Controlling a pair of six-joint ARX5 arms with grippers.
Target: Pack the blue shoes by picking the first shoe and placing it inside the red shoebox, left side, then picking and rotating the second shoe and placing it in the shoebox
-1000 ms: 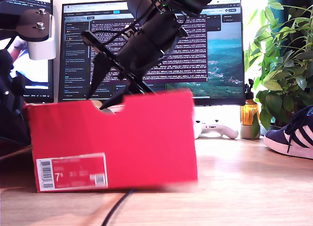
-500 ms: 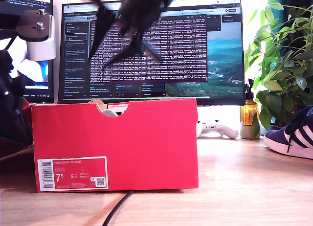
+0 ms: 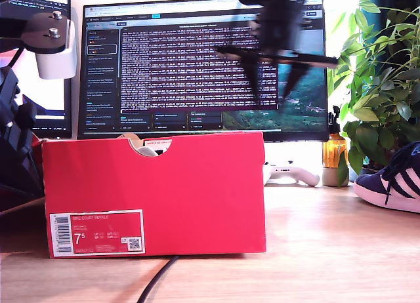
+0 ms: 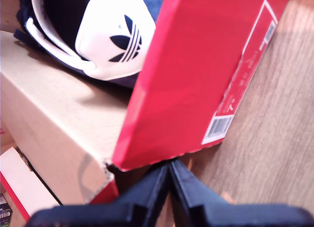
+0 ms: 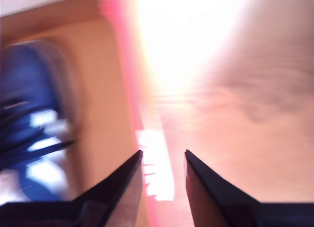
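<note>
First wrist view | suede shoe (image 4: 98,35) in cardboard shoebox (image 4: 196,79) | first hand (image 4: 169,180) pressed together | second hand (image 5: 163,160) spread

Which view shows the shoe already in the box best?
First wrist view: the packed shoe lies sharp inside the red shoebox, heel tab showing. Second wrist view shows it only as a blur; the exterior view hides it behind the box wall.

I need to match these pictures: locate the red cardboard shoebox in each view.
Exterior view: the red cardboard shoebox stands at the exterior view's left, barcode label facing the camera.
First wrist view: its red wall crosses the middle, label visible.
Second wrist view: only a blurred red edge.
Shared landmark: the barcode label.
</note>
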